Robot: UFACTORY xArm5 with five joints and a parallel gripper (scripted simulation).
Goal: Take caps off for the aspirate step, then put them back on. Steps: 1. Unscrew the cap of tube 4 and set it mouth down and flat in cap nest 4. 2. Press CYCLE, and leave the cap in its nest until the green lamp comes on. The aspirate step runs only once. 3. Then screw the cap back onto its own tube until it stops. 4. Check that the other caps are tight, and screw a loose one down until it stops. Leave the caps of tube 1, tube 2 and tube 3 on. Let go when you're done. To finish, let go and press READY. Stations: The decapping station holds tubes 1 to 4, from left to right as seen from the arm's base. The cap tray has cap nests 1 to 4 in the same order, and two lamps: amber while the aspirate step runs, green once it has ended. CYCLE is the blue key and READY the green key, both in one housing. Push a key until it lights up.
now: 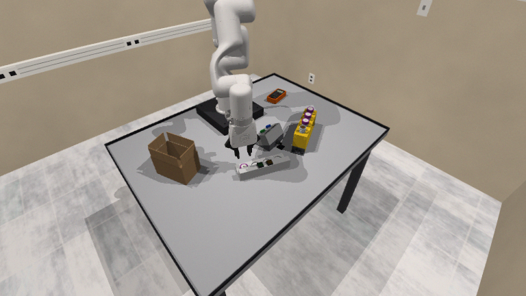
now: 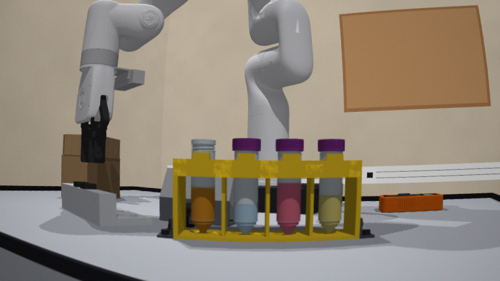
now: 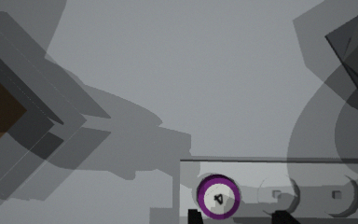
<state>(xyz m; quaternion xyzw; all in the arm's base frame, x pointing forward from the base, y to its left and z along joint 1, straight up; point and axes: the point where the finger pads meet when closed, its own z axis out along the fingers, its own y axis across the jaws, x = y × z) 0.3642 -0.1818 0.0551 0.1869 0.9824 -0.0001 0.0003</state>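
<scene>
- I see the purple cap [image 3: 218,196] lying flat in the end nest of the grey cap tray [image 1: 267,169]; its white face carries a "4" and looks up at the wrist camera.
- In the top view the cap [image 1: 243,166] sits at the tray's left end, with the other nests to its right holding no caps.
- My gripper [image 1: 243,152] hangs just above that end of the tray, clear of the cap; the fingers [image 2: 92,147] are spread part-way and pinch nothing.
- In the wrist view two dark fingertips show at the bottom edge, either side of the cap and apart from it.
- In the exterior view, tube 4 [image 2: 203,185], with orange liquid, stands uncapped at the left end of the yellow rack [image 2: 265,169], its bare thread showing.
- The three tubes to its right wear purple caps [image 2: 289,144].
- A grey key housing [image 1: 270,136] sits between rack and tray, with a blue key [image 1: 268,126] on top.
- A cardboard box [image 1: 173,157] stands left of the tray on the bench [image 1: 217,215], and an orange device [image 1: 276,95] lies far, near the arm's base.
</scene>
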